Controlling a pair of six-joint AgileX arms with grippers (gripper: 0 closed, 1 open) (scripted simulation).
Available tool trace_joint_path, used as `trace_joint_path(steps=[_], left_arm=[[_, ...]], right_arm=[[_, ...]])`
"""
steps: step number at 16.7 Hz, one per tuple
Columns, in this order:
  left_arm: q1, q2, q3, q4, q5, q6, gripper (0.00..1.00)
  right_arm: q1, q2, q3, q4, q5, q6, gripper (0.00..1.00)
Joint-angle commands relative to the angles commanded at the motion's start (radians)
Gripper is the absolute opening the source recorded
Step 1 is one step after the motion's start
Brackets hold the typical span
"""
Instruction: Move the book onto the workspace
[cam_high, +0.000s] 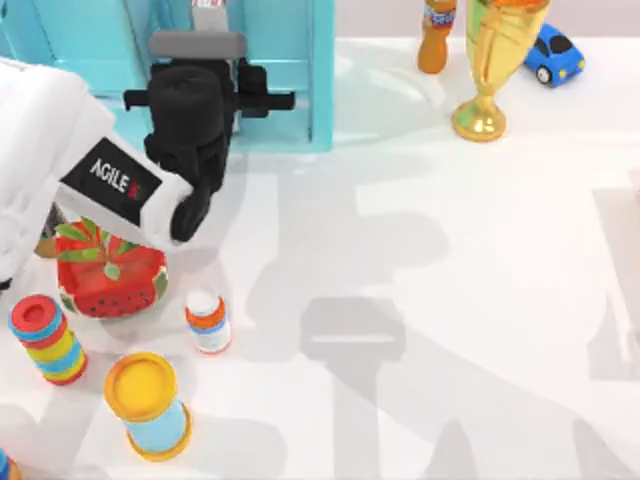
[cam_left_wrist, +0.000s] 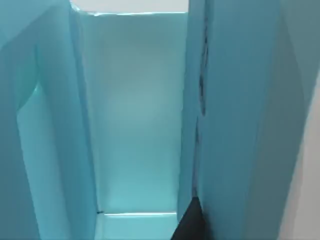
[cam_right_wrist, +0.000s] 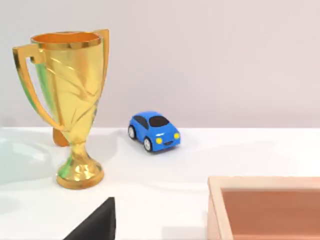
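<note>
Our left tool (cam_high: 205, 25) reaches into the turquoise shelf (cam_high: 290, 70) at the surface's (cam_high: 450, 300) back edge; we cannot tell its grip. Wide bare room lies right of the bottles (cam_high: 208, 320).

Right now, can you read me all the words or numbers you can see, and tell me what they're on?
"AGILE", white letters on the black band of the left arm, which reaches toward the turquoise shelf unit; a small red mark after it is too blurred to read.
The orange bottle has a label, too small to read.
The small white bottle shows no readable text.
</note>
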Motion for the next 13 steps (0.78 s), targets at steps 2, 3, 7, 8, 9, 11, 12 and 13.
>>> trace_joint_path(steps=[2,3,7,8,9,11,12,13], left_arm=[[0.0,0.0,0.0,0.0,0.0,0.0,0.1],[0.0,0.0,0.0,0.0,0.0,0.0,0.02],[0.0,0.0,0.0,0.0,0.0,0.0,0.0],[0.0,0.0,0.0,0.0,0.0,0.0,0.0],[0.0,0.0,0.0,0.0,0.0,0.0,0.0],[0.0,0.0,0.0,0.0,0.0,0.0,0.0],[-0.005,-0.002,0.0,0.0,0.0,0.001,0.0],[-0.005,-0.003,-0.001,-0.001,0.0,0.0,0.0]], right_arm=[[0.0,0.0,0.0,0.0,0.0,0.0,1.0],[0.0,0.0,0.0,0.0,0.0,0.0,1.0],[0.0,0.0,0.0,0.0,0.0,0.0,1.0],[0.0,0.0,0.0,0.0,0.0,0.0,1.0],[0.0,0.0,0.0,0.0,0.0,0.0,1.0],[0.0,0.0,0.0,0.0,0.0,0.0,1.0],[0.0,0.0,0.0,0.0,0.0,0.0,1.0],[0.0,0.0,0.0,0.0,0.0,0.0,1.0]])
